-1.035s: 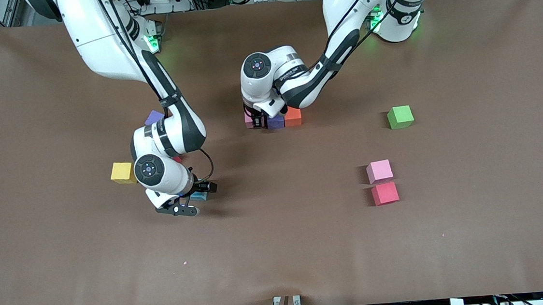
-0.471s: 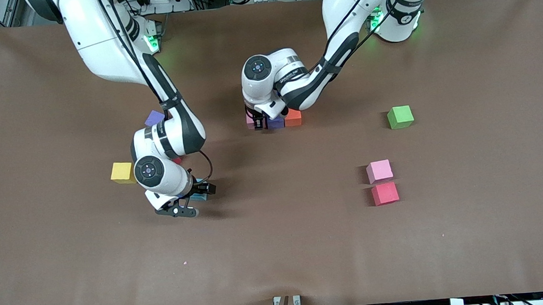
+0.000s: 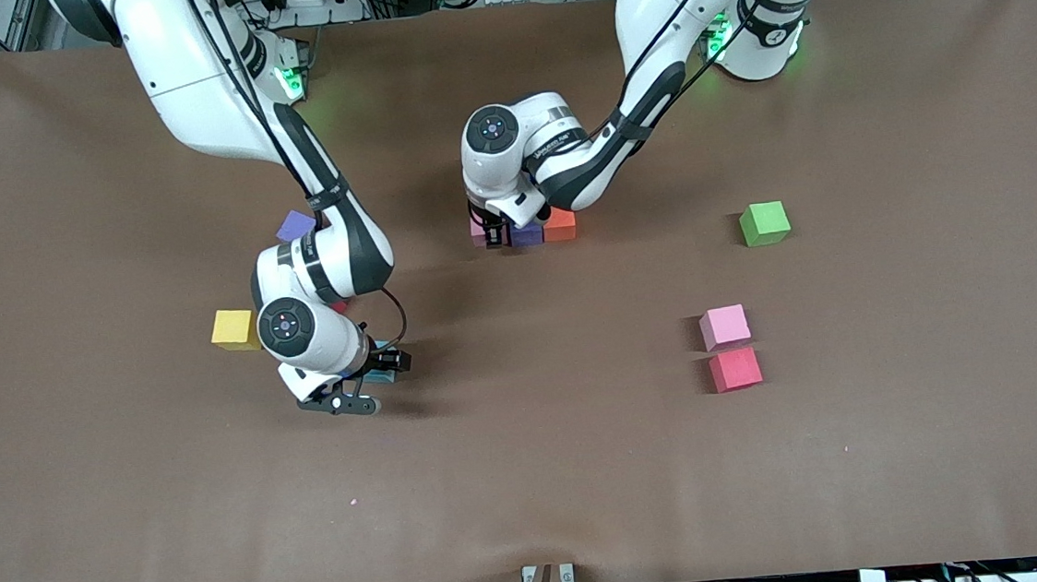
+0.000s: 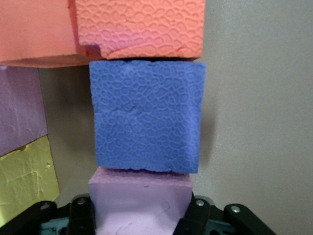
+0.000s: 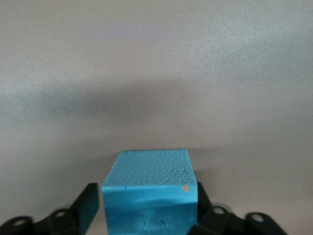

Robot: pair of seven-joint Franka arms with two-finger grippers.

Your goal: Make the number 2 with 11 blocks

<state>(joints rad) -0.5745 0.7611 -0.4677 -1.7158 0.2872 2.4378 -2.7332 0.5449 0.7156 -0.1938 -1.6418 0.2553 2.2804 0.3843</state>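
In the front view, the left gripper point(image 3: 493, 232) is down at the table over the end of a short row of blocks, its fingers around the pink block point(image 3: 477, 229); the purple block point(image 3: 527, 233) and orange block point(image 3: 559, 224) follow beside it toward the left arm's end of the table. The right gripper point(image 3: 368, 377) is low over a light blue block point(image 3: 383, 369).

In the left wrist view, the left gripper's fingers point(image 4: 82, 215) pinch the pink block point(image 4: 141, 203), which touches the purple block point(image 4: 146, 116); the orange block point(image 4: 142, 27) comes next.

In the right wrist view, the light blue block point(image 5: 150, 196) sits between the right gripper's fingers point(image 5: 88, 205), which flank it closely; whether they grip it cannot be told.
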